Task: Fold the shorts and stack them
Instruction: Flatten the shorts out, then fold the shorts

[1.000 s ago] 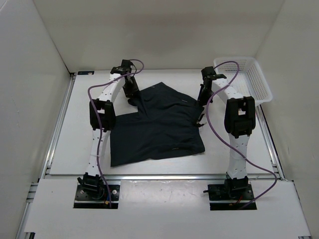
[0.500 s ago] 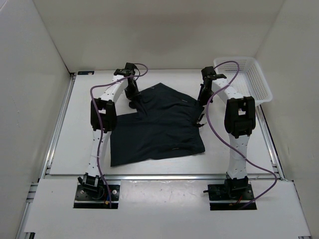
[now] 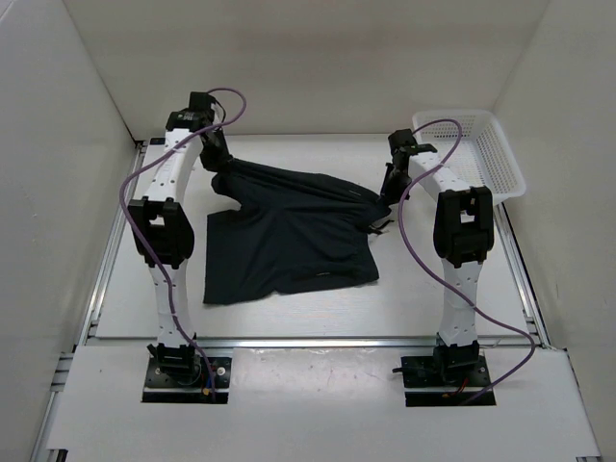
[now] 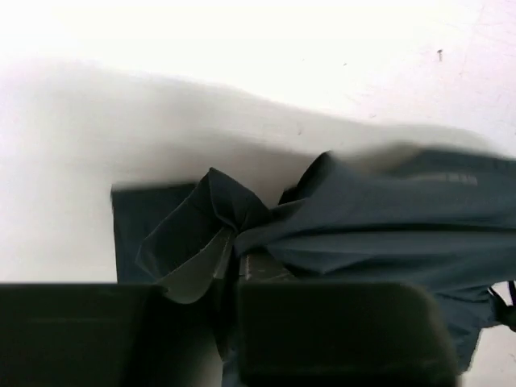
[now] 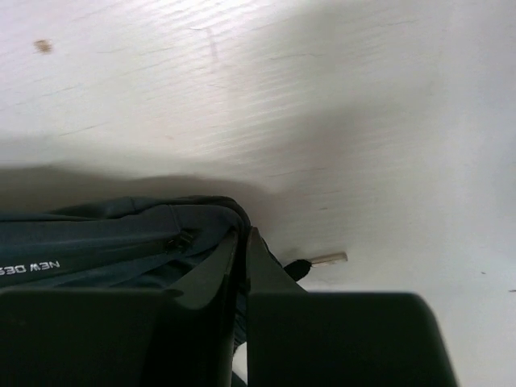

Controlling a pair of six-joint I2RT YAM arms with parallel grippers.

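The dark navy shorts (image 3: 289, 241) lie in the middle of the bench (image 3: 409, 298). Their near part is flat and their far edge is stretched into creases between both hands. The left hand (image 3: 219, 162) is clamped on the raised far-left corner, and the right hand (image 3: 388, 195) is closed on the far-right edge.

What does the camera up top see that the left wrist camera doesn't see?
Only the top view shows the white basket at the far right, the right gripper pinching the shorts at their other corner, and their whole spread. Only the left wrist view shows, up close, bunched cloth and a pale patch at the left gripper, which is shut. Both show the dark shorts lifted there and the white table.
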